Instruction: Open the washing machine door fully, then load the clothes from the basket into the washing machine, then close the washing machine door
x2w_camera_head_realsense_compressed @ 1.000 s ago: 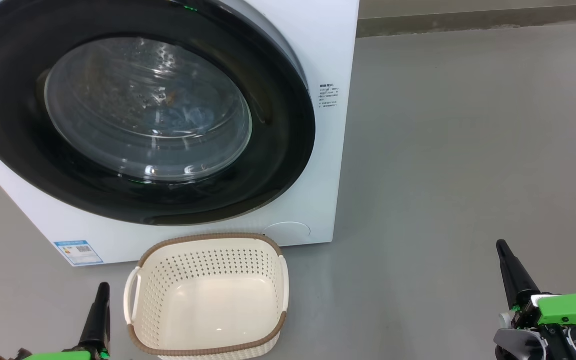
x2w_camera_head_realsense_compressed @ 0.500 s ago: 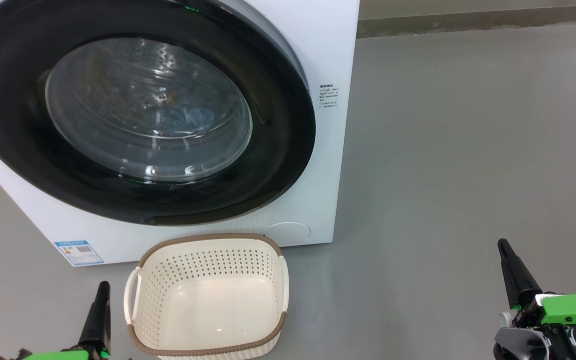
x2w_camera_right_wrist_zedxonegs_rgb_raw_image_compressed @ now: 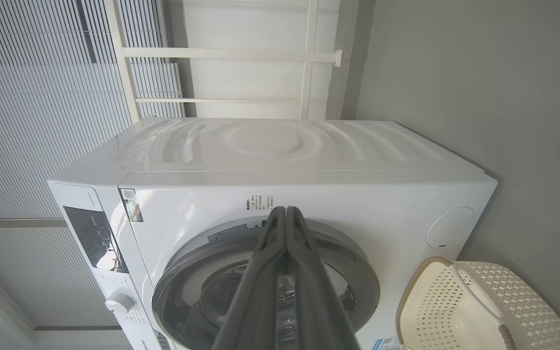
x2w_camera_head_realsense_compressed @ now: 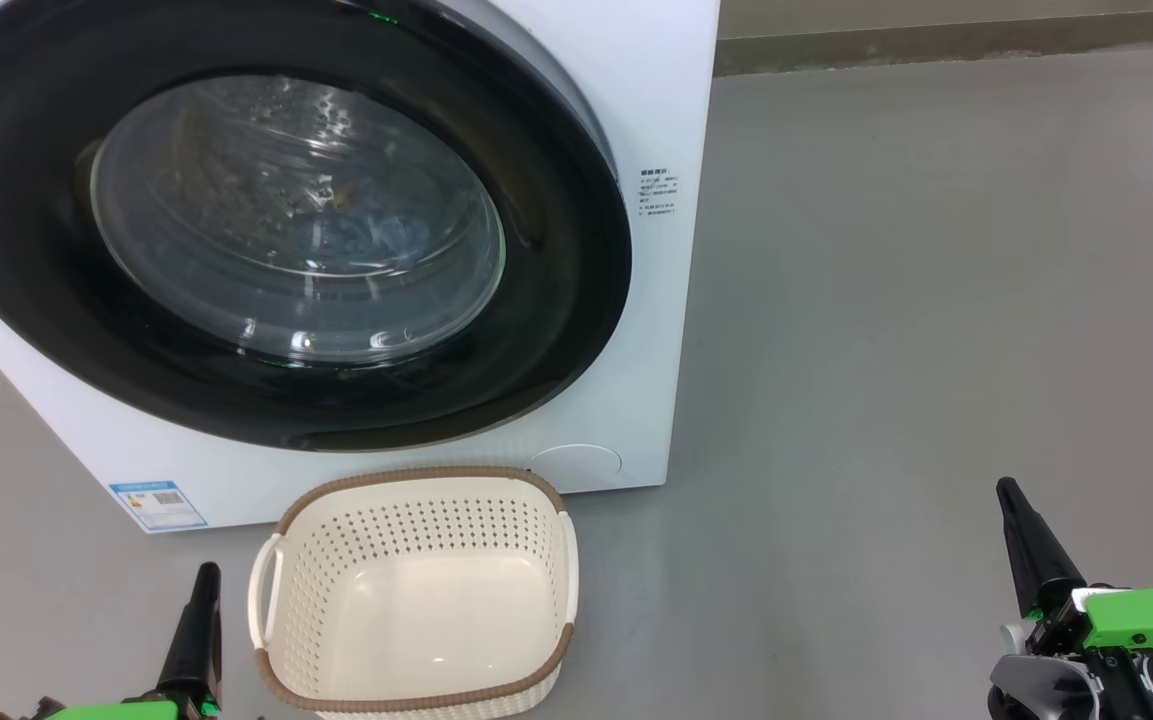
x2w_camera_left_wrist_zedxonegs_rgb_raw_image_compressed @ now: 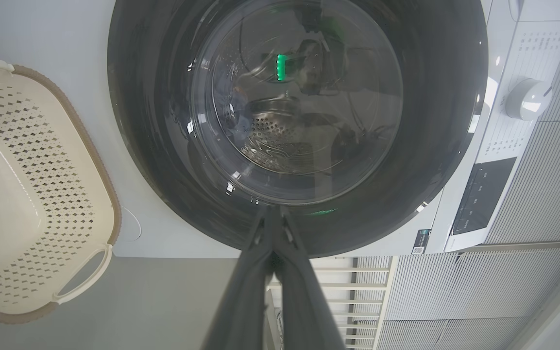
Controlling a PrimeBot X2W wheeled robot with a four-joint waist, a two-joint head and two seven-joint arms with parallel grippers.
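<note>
The white washing machine (x2w_camera_head_realsense_compressed: 656, 120) stands ahead, and its round black-rimmed door (x2w_camera_head_realsense_compressed: 556, 330) lies flat against the front. Behind the glass bowl (x2w_camera_head_realsense_compressed: 296, 220) I make out a bit of light blue fabric (x2w_camera_head_realsense_compressed: 386, 235) in the steel drum. On the floor before the machine sits the cream basket (x2w_camera_head_realsense_compressed: 416, 590) with nothing in it. Left of the basket, my left gripper (x2w_camera_head_realsense_compressed: 202, 585) is shut, and in the left wrist view its fingertips (x2w_camera_left_wrist_zedxonegs_rgb_raw_image_compressed: 272, 214) meet. Far to the right, my right gripper (x2w_camera_head_realsense_compressed: 1008, 495) is shut too and holds nothing.
Grey floor (x2w_camera_head_realsense_compressed: 936, 300) stretches right of the machine to a wall base (x2w_camera_head_realsense_compressed: 936, 40) at the back. A dial (x2w_camera_left_wrist_zedxonegs_rgb_raw_image_compressed: 527, 99) and a dark panel (x2w_camera_left_wrist_zedxonegs_rgb_raw_image_compressed: 479, 194) sit on the machine's control strip. A small blue label (x2w_camera_head_realsense_compressed: 156, 505) marks its lower front corner.
</note>
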